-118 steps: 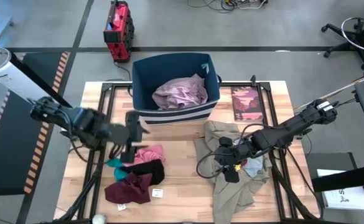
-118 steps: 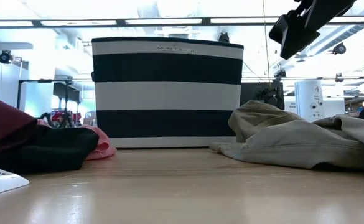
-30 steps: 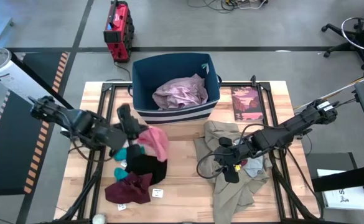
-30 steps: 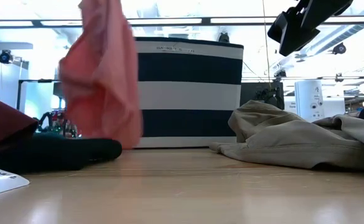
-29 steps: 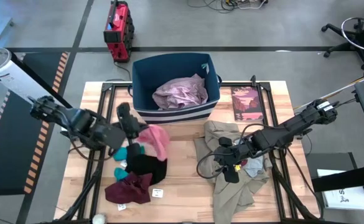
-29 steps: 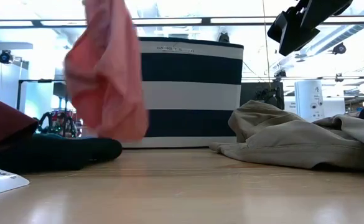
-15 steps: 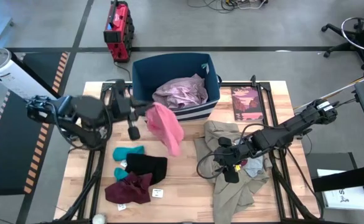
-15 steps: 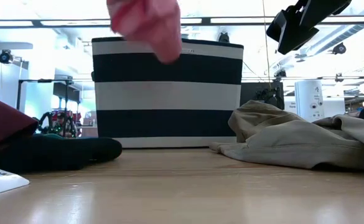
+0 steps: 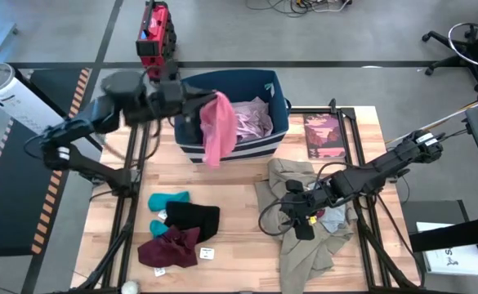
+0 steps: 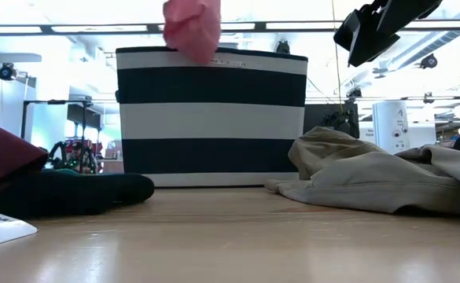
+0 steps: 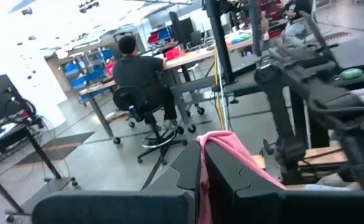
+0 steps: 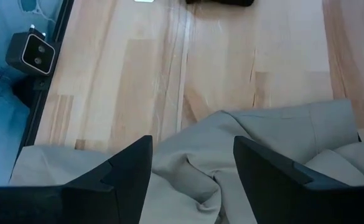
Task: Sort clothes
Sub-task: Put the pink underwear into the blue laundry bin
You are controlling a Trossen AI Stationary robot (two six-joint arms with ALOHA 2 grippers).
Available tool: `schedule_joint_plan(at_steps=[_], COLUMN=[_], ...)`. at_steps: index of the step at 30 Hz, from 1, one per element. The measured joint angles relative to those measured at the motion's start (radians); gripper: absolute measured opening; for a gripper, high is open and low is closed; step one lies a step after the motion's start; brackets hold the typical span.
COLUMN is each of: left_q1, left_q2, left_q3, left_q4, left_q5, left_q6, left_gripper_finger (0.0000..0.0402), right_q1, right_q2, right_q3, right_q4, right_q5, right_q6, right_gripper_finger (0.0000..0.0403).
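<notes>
We are in a robotics lab or workshop. Evidence: a wooden table [image 9: 247, 212] on a black metal frame over grey concrete floor with hazard-striped marking [image 9: 77, 94], loose cables [image 9: 304, 6], a red equipment case [image 9: 155, 37], swivel chairs [image 9: 463, 41], workbenches [image 11: 188, 59] with blue storage bins [image 11: 82, 68], and a person [image 11: 135, 71] seated at one.

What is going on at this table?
A two-armed robot is sorting clothes. Its left gripper holds a pink piece over the striped bin, where a mauve shirt already lies. The right gripper hangs open above the khaki trousers. Small teal, black and maroon pieces wait on the table.
</notes>
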Motion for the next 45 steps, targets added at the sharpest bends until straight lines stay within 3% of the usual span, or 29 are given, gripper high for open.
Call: schedule_joint_plan(at_steps=[15,23,25,30,34,39,45], left_q1=[0.273,0.378,0.4,0.43,0.43,0.426,0.412], left_q2=[0.404,0.535,0.542,0.541,0.528,0.526,0.526], left_q3=[0.376,0.525,0.528,0.482,0.438,0.349,0.207], left_q4=[-0.24,-0.342,-0.366,-0.436,-0.495,-0.566,-0.58], left_q5=[0.028,0.028,0.039,0.232,0.315,0.333,0.338], left_q6=[0.092,0.098,0.094,0.067,0.082,0.089,0.092], left_gripper_finger=[0.0,0.0,0.0,0.0,0.0,0.0009,0.0061], right_q1=[0.0,0.0,0.0,0.0,0.0,0.0,0.027], right_q2=[0.0,0.0,0.0,-0.005,-0.014,-0.021,-0.015], right_q3=[0.0,0.0,0.0,0.0,0.0,0.001,0.001], right_q4=[0.022,0.022,0.022,0.022,0.005,-0.088,-0.21], right_q5=[0.0,0.001,0.001,0.002,0.002,0.0,-0.028], right_q6=[-0.018,-0.032,-0.035,-0.035,-0.027,0.035,0.147], right_gripper_finger=[0.0211,0.0214,0.0218,0.0222,0.0218,0.0211,0.0207])
